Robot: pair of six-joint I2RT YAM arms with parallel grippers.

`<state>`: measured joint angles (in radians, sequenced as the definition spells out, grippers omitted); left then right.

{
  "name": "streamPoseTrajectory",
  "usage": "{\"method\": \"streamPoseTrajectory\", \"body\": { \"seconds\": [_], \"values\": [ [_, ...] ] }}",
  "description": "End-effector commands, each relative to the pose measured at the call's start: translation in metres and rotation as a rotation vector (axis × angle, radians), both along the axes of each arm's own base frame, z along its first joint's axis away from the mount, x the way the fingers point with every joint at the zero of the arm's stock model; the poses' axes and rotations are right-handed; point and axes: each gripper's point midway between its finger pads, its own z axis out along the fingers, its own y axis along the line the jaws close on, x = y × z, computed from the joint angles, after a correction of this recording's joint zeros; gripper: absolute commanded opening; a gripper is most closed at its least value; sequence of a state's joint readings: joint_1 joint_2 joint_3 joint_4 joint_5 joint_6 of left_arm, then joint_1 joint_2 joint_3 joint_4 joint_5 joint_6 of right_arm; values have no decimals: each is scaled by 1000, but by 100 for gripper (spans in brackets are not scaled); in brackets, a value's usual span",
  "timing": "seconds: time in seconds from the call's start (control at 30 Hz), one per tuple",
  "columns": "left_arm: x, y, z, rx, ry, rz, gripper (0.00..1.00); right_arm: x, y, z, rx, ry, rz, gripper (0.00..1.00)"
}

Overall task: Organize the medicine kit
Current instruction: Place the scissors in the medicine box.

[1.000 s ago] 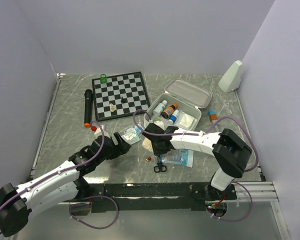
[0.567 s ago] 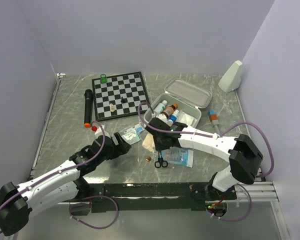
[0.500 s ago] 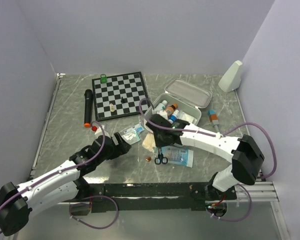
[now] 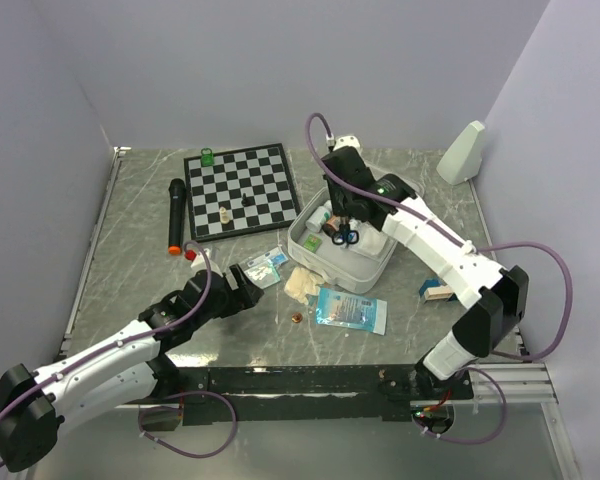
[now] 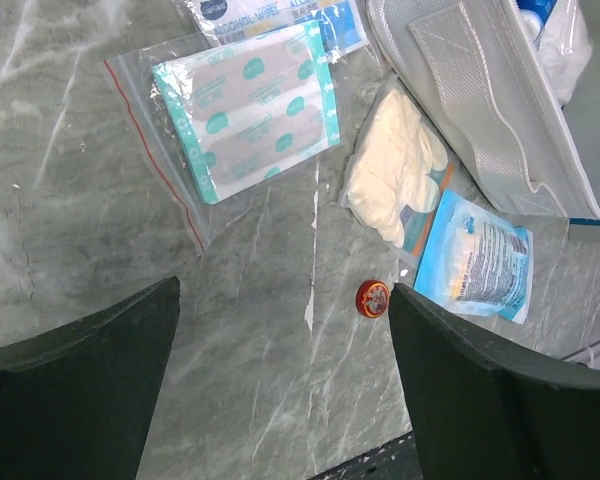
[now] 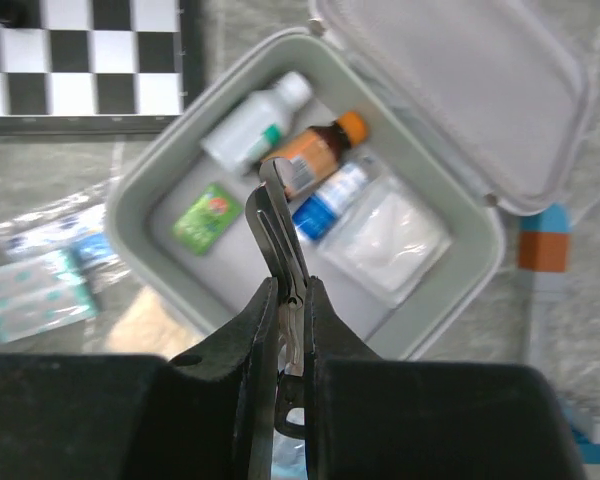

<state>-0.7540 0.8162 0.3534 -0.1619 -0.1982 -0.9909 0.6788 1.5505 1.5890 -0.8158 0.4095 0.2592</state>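
1. One white hard plastic medicine kit point(image 4: 332, 266) sits right of the table's middle, just right of the chessboard point(image 4: 242, 190). Its corners are rounded and its hinged lid lies open at the back.
2. Inside the medicine kit point(image 6: 130, 200) you can see a white bottle point(image 6: 245, 125), a brown bottle with an orange cap point(image 6: 315, 155), a blue-and-white bottle point(image 6: 330, 195), a green packet point(image 6: 207, 217) and a clear bag of white padding point(image 6: 390, 240).
3. Your right gripper point(image 4: 342, 232) hangs over the open tray, jaws clamped on the scissors point(image 6: 280, 230), blades pointing away from the wrist.
4. A second ago that gripper was low on the table by the blue packet point(image 4: 352, 311), where the scissors lay. Now arm and scissors are up over the kit.
5. The small orange-and-blue thing point(image 4: 437, 291) lies where it did a second ago.
6. Your left gripper point(image 5: 285, 300) has not moved. Its jaws stand wide apart above the bare table, near a bag of plasters point(image 5: 255, 115), white gloves point(image 5: 395, 165) and a small red disc point(image 5: 372, 298).
7. The right arm covers much of the lid from above, and no logo shows on it.
8. The scissor handles are hidden between the fingers point(image 6: 325, 330) in the right wrist view, which is blurred. You cannot read the bottle labels.
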Motion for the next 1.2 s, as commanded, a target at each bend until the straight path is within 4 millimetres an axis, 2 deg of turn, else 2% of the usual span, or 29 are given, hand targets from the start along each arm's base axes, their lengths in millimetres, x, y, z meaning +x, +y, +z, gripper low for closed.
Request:
{"method": "streamPoseTrajectory", "body": {
  "seconds": [0.0, 0.23, 0.4, 0.53, 0.73, 0.83, 1.17],
  "values": [
    [9, -9, 25, -42, -73, -24, 90, 23, -18, 3, -188, -49, 45, 0],
    [7, -5, 22, -29, -82, -23, 90, 50, -13, -35, -317, -76, 143, 0],
    [3, -5, 15, -34, -68, -32, 91, 53, -3, -62, -338, -55, 232, 0],
    [0, -6, 8, -40, -51, -41, 90, 53, 5, -75, -340, -59, 304, 0],
    [-2, -5, 2, -26, -45, -50, 90, 48, 13, -101, -343, -21, 389, 0],
    [-2, -4, 1, -22, -47, -48, 90, 38, 20, -113, -328, 14, 468, 0],
    [-3, -7, -4, -17, -36, -66, 90, 20, 24, -135, -327, 64, 598, 2]
  ]
}}
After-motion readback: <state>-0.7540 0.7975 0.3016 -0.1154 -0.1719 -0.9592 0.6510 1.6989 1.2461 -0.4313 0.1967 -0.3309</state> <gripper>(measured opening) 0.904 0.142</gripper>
